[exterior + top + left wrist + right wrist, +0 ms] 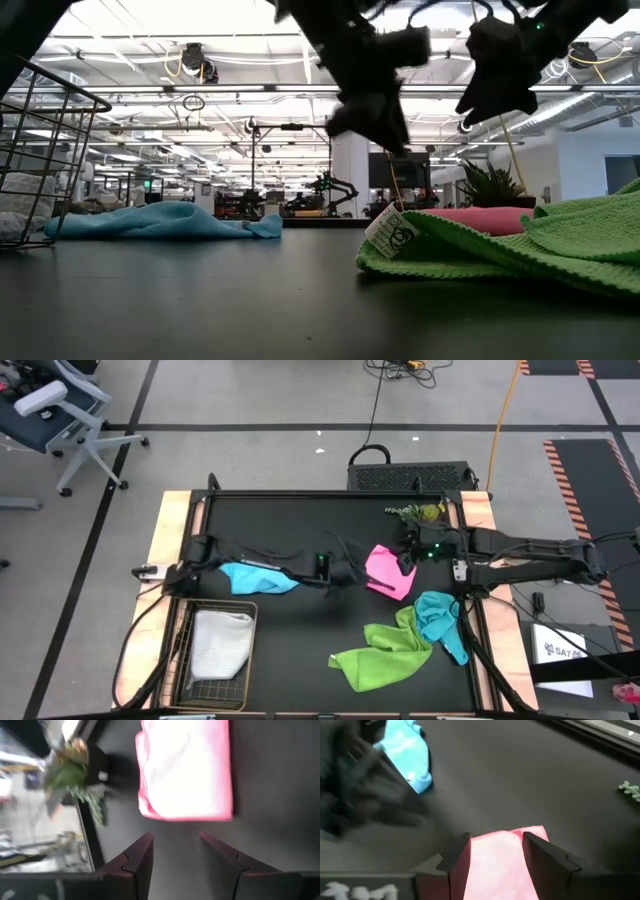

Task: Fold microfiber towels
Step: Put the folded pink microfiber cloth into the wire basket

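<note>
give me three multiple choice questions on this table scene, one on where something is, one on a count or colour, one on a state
1. Where is the pale grey-white towel?
A. in the wire mesh basket
B. beside the potted plant
C. draped over the right arm

2. How many towels lie on the black table outside the basket?
A. two
B. four
C. six

3. How is the pink towel lying?
A. spread out in a single flat layer
B. folded into a compact pad
C. hanging from a gripper

Answers:
1 A: the high view shows it inside the basket at the table's near left corner.
2 B: the light blue towel, pink, lime green towel and teal towel lie on the table.
3 B: the left wrist view shows its doubled edges, with the open left gripper and right gripper holding nothing.
</note>
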